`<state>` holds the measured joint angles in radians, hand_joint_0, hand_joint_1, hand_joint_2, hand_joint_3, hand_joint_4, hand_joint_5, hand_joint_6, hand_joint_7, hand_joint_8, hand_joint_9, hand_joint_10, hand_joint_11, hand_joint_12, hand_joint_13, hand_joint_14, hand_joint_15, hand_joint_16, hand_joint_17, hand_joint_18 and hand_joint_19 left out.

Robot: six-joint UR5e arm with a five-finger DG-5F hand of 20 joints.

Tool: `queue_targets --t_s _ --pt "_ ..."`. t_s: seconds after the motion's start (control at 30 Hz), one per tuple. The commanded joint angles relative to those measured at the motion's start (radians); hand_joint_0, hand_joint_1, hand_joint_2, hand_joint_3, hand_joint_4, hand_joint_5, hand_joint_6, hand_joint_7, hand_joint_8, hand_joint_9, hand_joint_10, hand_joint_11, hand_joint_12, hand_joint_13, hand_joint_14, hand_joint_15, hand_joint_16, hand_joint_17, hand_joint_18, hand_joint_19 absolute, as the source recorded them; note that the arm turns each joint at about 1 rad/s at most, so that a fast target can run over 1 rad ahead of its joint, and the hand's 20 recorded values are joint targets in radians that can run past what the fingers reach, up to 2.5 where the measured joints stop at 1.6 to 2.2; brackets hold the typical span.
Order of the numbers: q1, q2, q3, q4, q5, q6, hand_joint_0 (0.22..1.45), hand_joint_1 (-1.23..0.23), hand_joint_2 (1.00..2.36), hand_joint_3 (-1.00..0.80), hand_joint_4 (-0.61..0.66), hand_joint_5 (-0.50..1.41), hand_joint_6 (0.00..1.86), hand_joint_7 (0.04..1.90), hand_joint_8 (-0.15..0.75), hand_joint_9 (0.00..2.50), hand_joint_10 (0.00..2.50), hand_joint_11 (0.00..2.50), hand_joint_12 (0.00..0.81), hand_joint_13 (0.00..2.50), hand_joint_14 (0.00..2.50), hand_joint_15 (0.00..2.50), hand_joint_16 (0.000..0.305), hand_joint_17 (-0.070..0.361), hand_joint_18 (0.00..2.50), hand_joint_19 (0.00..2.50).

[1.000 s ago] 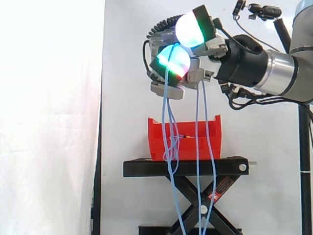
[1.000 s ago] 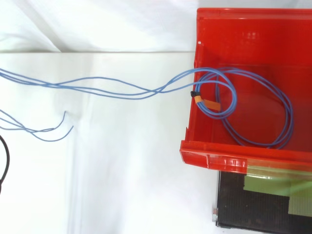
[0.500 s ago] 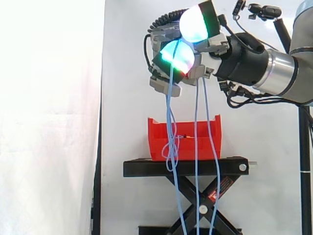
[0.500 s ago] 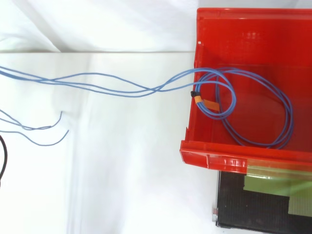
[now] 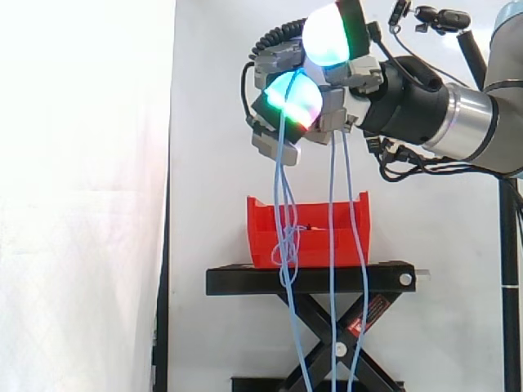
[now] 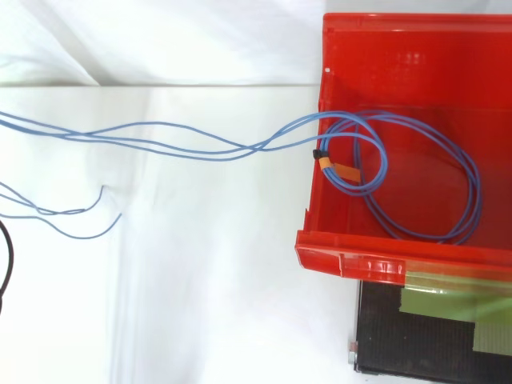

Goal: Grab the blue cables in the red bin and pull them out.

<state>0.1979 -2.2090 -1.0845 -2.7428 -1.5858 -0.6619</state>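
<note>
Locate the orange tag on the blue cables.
Top view: the orange tag lies inside the red bin, by its left wall, on the blue cables.

This looks to me like a robot lab or a test room, not a home. A plain white curtain (image 5: 82, 204) hangs at the left of the side view, and the red bin (image 5: 263, 235) stands alone on a black scissor stand (image 5: 245, 280). My arm (image 5: 467, 122) is an industrial one of grey metal, a thin black pole (image 5: 511, 286) stands just beside it, and a small black device (image 5: 442, 18) sits above it.
</note>
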Motion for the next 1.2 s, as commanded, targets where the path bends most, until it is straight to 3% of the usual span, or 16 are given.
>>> queue_targets --t_s 0.0,0.3,0.6,1.17 --pt "0.0 0.0 0.0 0.0 -0.002 0.0 0.59 -0.77 1.0 -1.0 0.42 0.88 0.63 0.49 0.361 1.45 0.83 1.35 0.437 1.26 2.29 0.63 0.063 0.141 1.27 1.04" --pt "0.0 0.0 0.0 -0.002 -0.002 0.002 0.58 -0.82 1.0 -1.0 0.41 0.94 0.54 0.54 0.356 1.54 0.66 1.47 0.438 1.34 2.12 0.72 0.065 0.146 1.34 1.05" --pt "0.0 0.0 -0.002 0.003 -0.002 0.003 0.63 -0.91 1.0 -1.0 0.38 0.97 0.54 0.58 0.329 1.59 0.58 1.58 0.405 1.36 2.0 0.82 0.058 0.131 1.39 1.24" --pt "0.0 0.0 -0.002 0.003 -0.002 0.003 0.59 -0.85 1.0 -1.0 0.37 1.07 0.4 0.67 0.318 1.76 0.31 1.79 0.424 1.46 1.82 0.94 0.065 0.146 1.48 1.16"
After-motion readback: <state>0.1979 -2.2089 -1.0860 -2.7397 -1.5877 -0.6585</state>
